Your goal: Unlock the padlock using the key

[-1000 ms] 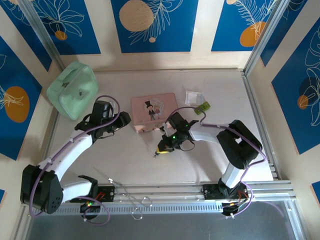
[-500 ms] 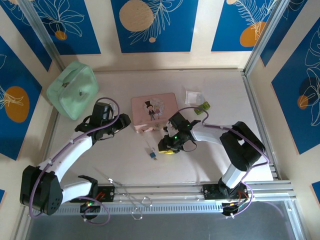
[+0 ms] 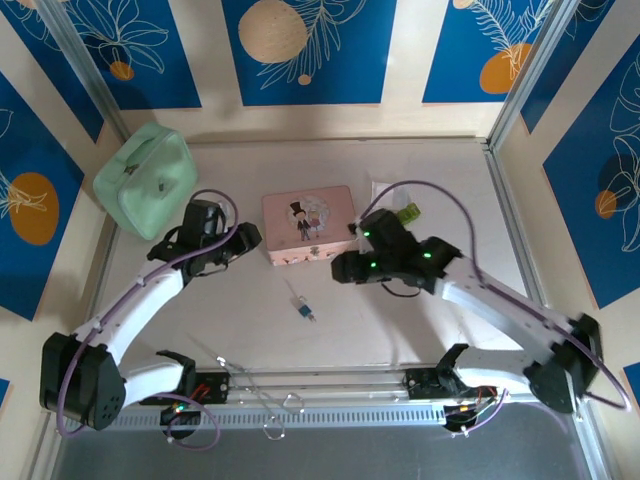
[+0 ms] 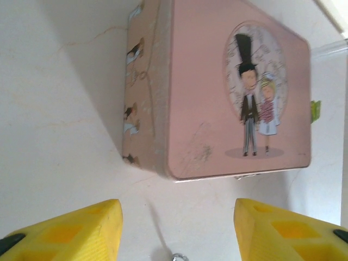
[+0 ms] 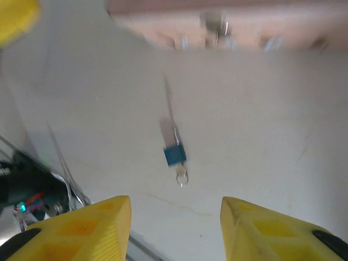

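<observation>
The blue padlock point(image 3: 301, 308) lies on the white table in front of the pink tin box point(image 3: 308, 225), touched by neither gripper. From the right wrist I see its blue body point(image 5: 174, 155) with the thin shackle pointing at the box, and the key point(image 5: 181, 177) sticking out of the opposite end by its ring head. My right gripper point(image 3: 341, 268) hangs open above and to the right of the padlock, its yellow fingers point(image 5: 87, 228) wide apart with nothing between them. My left gripper point(image 3: 250, 238) stands open at the box's left side, facing the pink tin box point(image 4: 234, 92).
A mint green pouch point(image 3: 145, 180) lies at the back left. A clear plastic bag and a green tag point(image 3: 405, 212) sit right of the box. An aluminium rail point(image 3: 400, 378) runs along the near edge, and frame rails stand at both sides.
My right gripper opened and let go of the padlock with the key, which now lies on the table. It then drew back up and to the right. The left arm barely moved.
</observation>
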{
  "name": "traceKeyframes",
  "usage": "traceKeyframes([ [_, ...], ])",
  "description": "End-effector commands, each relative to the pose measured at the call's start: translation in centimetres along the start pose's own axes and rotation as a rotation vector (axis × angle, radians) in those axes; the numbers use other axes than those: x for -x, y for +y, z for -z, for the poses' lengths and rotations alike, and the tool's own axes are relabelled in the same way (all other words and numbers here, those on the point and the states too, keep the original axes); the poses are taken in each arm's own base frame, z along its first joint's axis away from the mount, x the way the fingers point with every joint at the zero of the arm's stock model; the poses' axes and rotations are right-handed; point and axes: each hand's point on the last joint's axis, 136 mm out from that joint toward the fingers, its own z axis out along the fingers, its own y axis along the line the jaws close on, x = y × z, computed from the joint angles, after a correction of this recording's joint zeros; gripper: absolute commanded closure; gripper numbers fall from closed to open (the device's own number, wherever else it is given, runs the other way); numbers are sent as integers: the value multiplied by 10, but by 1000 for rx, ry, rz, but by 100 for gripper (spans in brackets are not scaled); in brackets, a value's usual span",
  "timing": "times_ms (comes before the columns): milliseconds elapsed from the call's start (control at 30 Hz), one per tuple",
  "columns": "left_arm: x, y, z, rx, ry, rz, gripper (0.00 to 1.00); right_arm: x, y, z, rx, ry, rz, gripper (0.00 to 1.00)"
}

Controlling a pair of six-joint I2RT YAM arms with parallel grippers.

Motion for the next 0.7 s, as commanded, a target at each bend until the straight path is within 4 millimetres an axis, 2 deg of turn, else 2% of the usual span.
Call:
traceKeyframes([
  [0, 23, -28, 25, -37, -70, -96, 43, 22, -27, 52, -156, -186, 30, 47],
  [100, 44, -38, 46, -14, -154, -180, 41, 35, -33, 79, -151, -333, 42, 39],
  [133, 52, -40, 54, -1, -190, -208, 39, 37, -34, 85, -144, -371, 54, 28],
  [167, 60, -41, 63, 15, -234, -233, 36, 39, -36, 88, -146, -398, 71, 8],
  [200, 65, -40, 70, 31, -271, -255, 33, 40, -43, 92, -174, -422, 66, 1],
  [267, 76, -32, 83, 88, -357, -290, 27, 40, -70, 97, -281, -472, 7, 1],
  [400, 94, 2, 101, 270, -535, -355, 14, 21, -115, 82, -437, -496, 27, 1],
  [500, 92, 23, 91, 361, -572, -512, 12, 13, -148, 75, -547, -500, -14, 1],
  [567, 90, 53, 82, 507, -551, -537, 11, 11, -169, 69, -623, -492, -49, 1],
  [600, 86, 67, 76, 565, -529, -533, 8, 10, -178, 66, -657, -491, -55, 1],
  [633, 81, 83, 69, 620, -508, -526, 0, 10, -187, 64, -699, -497, -58, 1],
  [667, 77, 95, 62, 660, -491, -528, 0, 12, -197, 63, -745, -506, -60, 1],
])
